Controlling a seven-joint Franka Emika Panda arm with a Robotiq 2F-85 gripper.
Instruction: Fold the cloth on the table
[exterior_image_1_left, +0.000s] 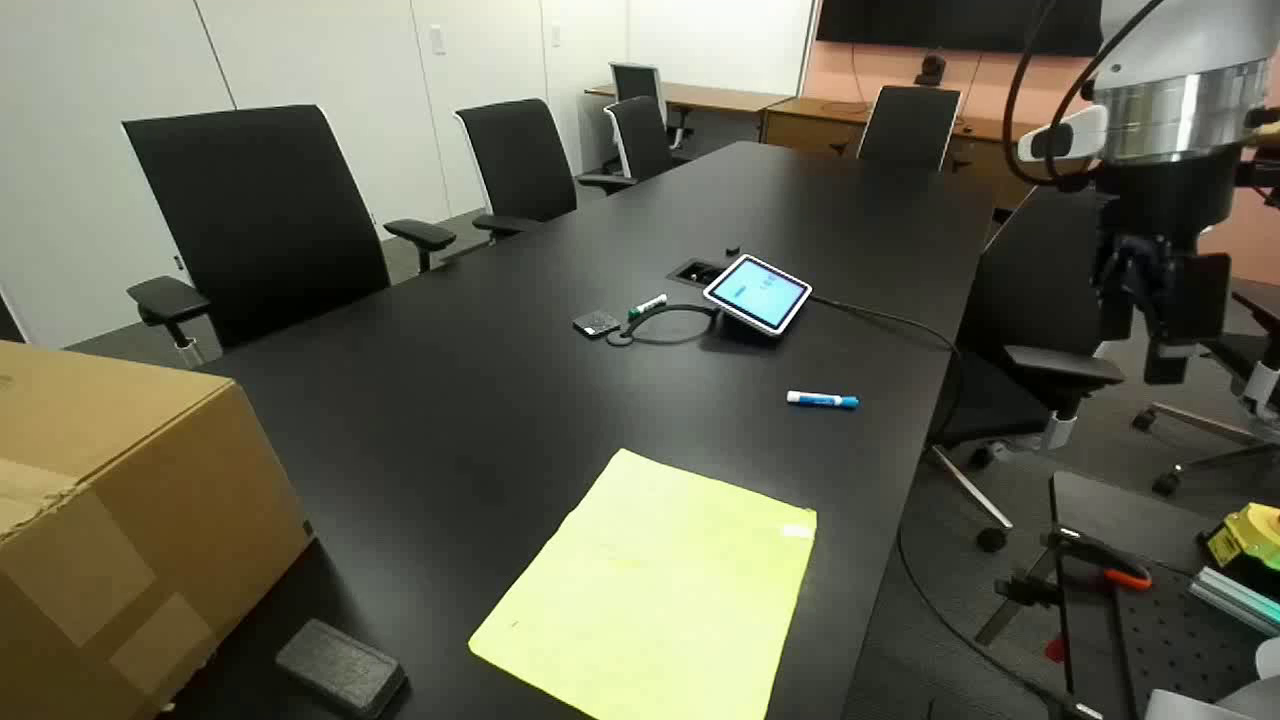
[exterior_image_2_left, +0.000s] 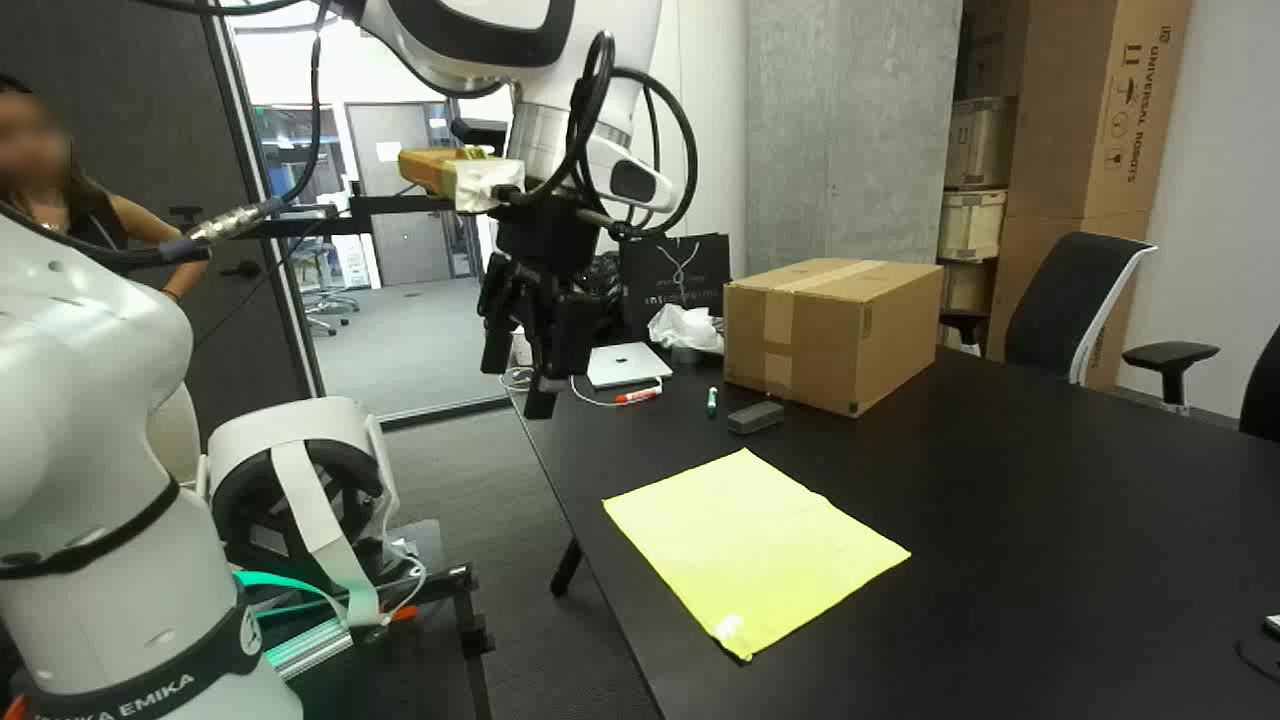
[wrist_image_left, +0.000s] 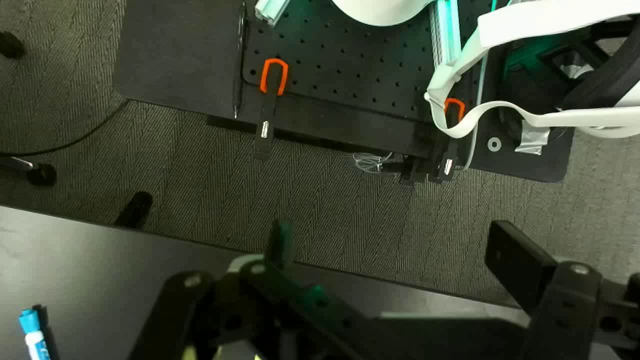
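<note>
The pale-yellow cloth (exterior_image_1_left: 660, 590) lies flat on the glossy black table (exterior_image_1_left: 480, 430), near its long edge. In both exterior views it is a rough rectangle with a small white patch at one corner; it also shows in an exterior view (exterior_image_2_left: 750, 545). I cannot tell whether it has one layer or more. My gripper (exterior_image_2_left: 535, 375) hangs in the air beyond the table's edge, well above and apart from the cloth. In the wrist view the gripper (wrist_image_left: 392, 242) has its fingers wide apart, with only floor and table edge between them. There the cloth is almost all hidden behind the gripper.
A cardboard box (exterior_image_2_left: 830, 330) and a dark eraser (exterior_image_2_left: 756, 417) stand near the cloth. A blue marker (exterior_image_1_left: 822, 400) and a tablet (exterior_image_1_left: 760, 293) with a cable lie farther along the table. A cart with a headset (exterior_image_2_left: 300, 480) stands beside the robot. Chairs (exterior_image_1_left: 260, 210) ring the table.
</note>
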